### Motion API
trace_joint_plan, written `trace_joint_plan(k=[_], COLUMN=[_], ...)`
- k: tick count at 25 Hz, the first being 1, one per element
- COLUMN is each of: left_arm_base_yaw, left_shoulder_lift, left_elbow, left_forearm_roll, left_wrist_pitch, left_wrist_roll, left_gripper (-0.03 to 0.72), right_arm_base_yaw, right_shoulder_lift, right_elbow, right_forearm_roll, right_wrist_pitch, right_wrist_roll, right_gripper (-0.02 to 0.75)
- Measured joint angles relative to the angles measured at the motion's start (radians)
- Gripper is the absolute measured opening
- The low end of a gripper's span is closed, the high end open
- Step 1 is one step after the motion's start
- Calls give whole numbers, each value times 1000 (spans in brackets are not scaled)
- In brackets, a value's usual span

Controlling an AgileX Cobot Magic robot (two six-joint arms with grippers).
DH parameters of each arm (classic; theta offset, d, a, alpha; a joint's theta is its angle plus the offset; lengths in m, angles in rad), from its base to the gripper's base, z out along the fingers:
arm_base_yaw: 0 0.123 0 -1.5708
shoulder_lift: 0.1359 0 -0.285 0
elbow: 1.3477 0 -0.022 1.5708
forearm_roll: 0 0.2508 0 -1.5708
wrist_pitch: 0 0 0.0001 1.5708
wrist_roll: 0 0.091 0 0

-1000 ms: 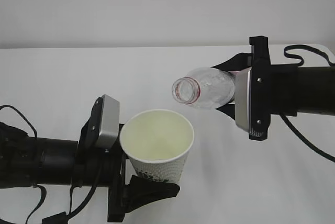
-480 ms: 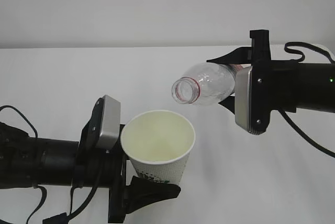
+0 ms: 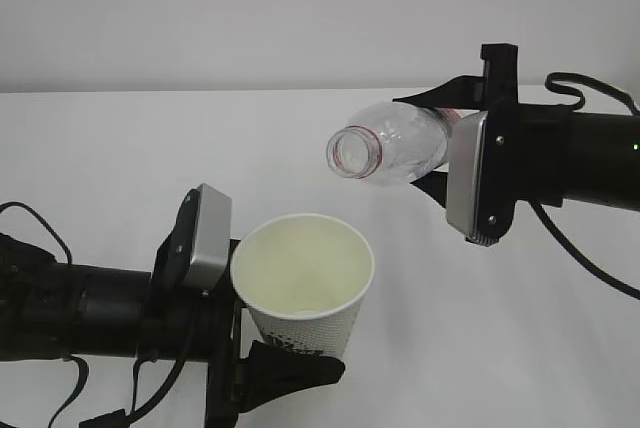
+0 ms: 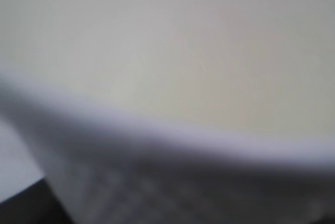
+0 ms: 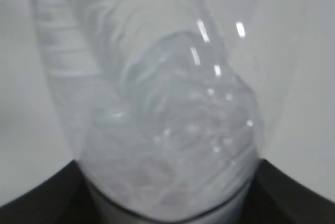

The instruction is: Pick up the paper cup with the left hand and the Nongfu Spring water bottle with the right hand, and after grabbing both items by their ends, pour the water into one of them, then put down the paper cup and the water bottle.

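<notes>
- Above the table point(image 3: 120, 158), the paper cup point(image 3: 301, 283) is held upright off the surface, mouth open to the top; its cream-white inside is visible, with a small pale patch at the bottom.
- Around the cup's lower end, the left hand point(image 3: 285, 363) is clamped on the cup; its black fingers wrap the base, and its grey plate point(image 3: 205, 238) stands just beside the cup's rim on the left.
- The left wrist view is filled by the blurred cup wall point(image 4: 172, 77); no further detail can be read there.
- Above and to the right of the cup, the water bottle point(image 3: 395, 148) lies nearly level, uncapped, its red-ringed neck pointing left and slightly down, clear of the cup rim.
- At the bottle's rear end, right of the cup, the right hand point(image 3: 450, 153) grips the bottle between its fingers.
- The right wrist view shows the bottle's clear ribbed body point(image 5: 172, 130) at close range.
- No stream is visible between bottle and cup.
</notes>
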Motion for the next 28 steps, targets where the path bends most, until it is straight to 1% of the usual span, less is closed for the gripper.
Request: trace_joint_plan(k=[10,28], left_arm_base_yaw=[-49,-50], left_shoulder_lift=[0,0], left_elbow=[0,0], left_forearm_roll=[8,-47], left_wrist_pitch=[0,0], left_wrist_roll=[0,0], left_gripper=[552,552], right_arm_base_yaw=[0,0], right_shoulder_lift=[-1,-1], right_elbow=[0,0], right_forearm_roll=[19,22], right_wrist_pitch=[-6,-13], right_wrist_roll=[-30,-130], right_gripper=[478,478])
